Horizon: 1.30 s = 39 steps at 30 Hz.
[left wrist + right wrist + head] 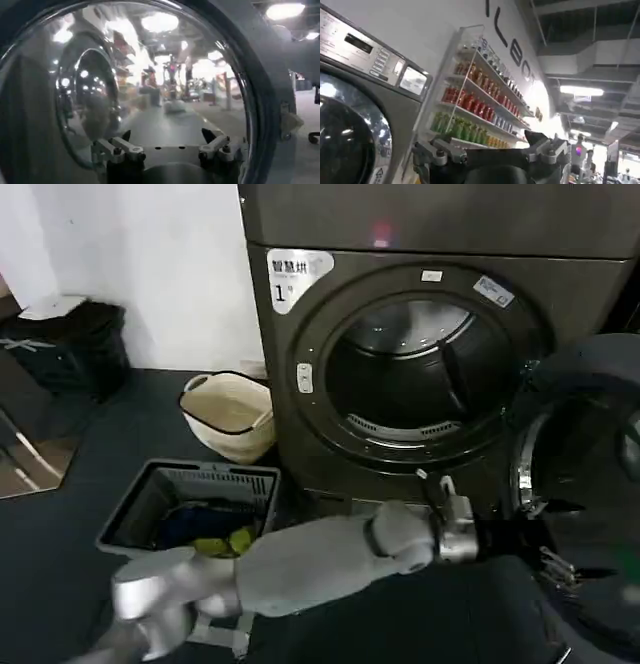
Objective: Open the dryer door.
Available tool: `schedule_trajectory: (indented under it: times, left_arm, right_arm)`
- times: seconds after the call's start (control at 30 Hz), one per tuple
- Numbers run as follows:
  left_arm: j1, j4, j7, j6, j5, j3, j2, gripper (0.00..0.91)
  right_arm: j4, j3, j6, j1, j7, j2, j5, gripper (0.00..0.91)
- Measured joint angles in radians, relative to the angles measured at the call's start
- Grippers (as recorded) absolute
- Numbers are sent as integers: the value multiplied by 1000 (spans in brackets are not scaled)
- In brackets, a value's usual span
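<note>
Spread apart and empty, my left gripper (167,145) faces the chrome-ringed round dryer door (585,484), already swung wide right. Big dark grey-brown dryer (420,364) drum mouth stands exposed, so opening looks done. My right gripper (490,150) also stands apart, idle beside a neighbouring silver machine (355,100).

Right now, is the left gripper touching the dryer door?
Cannot tell. In the head view the left gripper meets the open dryer door edge, dark against dark, so neither contact nor gap shows plainly.

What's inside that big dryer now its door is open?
Inside the dryer, the drum looks empty: bare metal walls and a dark paddle. Its lowest part is hidden behind the rim.
</note>
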Motion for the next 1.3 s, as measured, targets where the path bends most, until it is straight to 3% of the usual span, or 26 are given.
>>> schedule_trajectory:
  times: [0.13,0.6,0.9,1.3]
  left_arm:
    - [6,36,-13,2,-10,-14,-43,907]
    - [26,178,-37,-53,8,-42,-41,907]
    - [41,202,-51,-73,35,-50,-41,907]
    - [47,143,-101,-121,43,-103,-41,907]
  right_arm:
    - [8,16,-36,-7,6,7,23,907]
    - [26,29,-27,-22,2,29,28,907]
    - [20,44,-49,-30,6,26,40,907]
    - [13,74,-31,-34,-3,9,26,907]
